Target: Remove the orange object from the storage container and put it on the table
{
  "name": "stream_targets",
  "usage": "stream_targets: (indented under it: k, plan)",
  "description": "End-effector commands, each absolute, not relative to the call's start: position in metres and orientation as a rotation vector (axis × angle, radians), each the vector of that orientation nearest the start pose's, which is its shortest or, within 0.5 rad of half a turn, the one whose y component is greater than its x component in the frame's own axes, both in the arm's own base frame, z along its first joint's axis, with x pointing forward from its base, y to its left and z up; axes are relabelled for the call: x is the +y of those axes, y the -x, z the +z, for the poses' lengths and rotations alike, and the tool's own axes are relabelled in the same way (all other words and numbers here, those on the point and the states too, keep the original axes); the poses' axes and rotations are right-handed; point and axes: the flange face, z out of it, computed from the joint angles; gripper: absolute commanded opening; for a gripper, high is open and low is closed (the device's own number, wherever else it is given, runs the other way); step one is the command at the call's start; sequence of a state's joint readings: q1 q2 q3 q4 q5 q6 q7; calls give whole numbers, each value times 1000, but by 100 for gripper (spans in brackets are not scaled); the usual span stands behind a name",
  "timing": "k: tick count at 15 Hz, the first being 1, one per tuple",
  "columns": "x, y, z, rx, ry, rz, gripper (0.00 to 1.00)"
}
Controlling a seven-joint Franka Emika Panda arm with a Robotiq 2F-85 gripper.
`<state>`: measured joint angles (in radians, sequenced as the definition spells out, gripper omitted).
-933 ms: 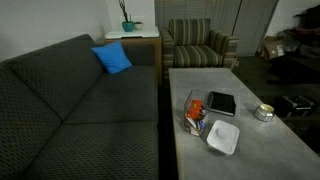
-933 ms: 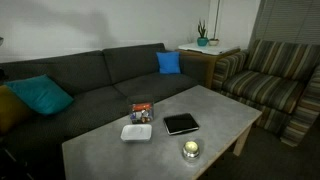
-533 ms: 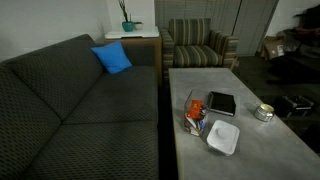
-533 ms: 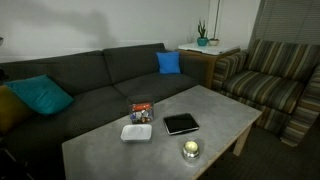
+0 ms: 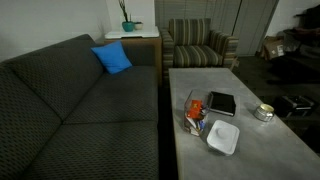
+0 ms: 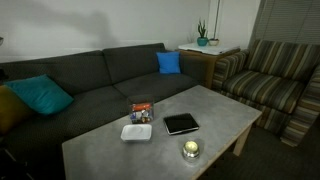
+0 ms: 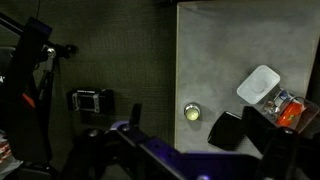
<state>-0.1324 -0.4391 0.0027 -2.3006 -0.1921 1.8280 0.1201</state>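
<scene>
The clear storage container stands on the grey table near the sofa-side edge. The orange object lies inside it beside something blue. From high above, the wrist view shows the container and the orange object at the right edge. My gripper is open. Its dark fingers stand wide apart, far above the table, with nothing between them. I cannot make out the gripper in either exterior view.
A white square tray, a black tablet and a small round tin share the table. A dark sofa, a striped armchair and a camera stand surround it.
</scene>
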Motion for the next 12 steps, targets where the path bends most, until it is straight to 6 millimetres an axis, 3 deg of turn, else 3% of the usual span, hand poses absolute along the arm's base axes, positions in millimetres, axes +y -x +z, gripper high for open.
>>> stream_targets:
  k: [1, 7, 12]
  plan:
    - [-65, -450, 506, 157, 3334, 88, 100]
    - [-30, -538, 484, -333, 3324, 22, 100]
    - [21, -595, 464, -786, 3219, -90, 100]
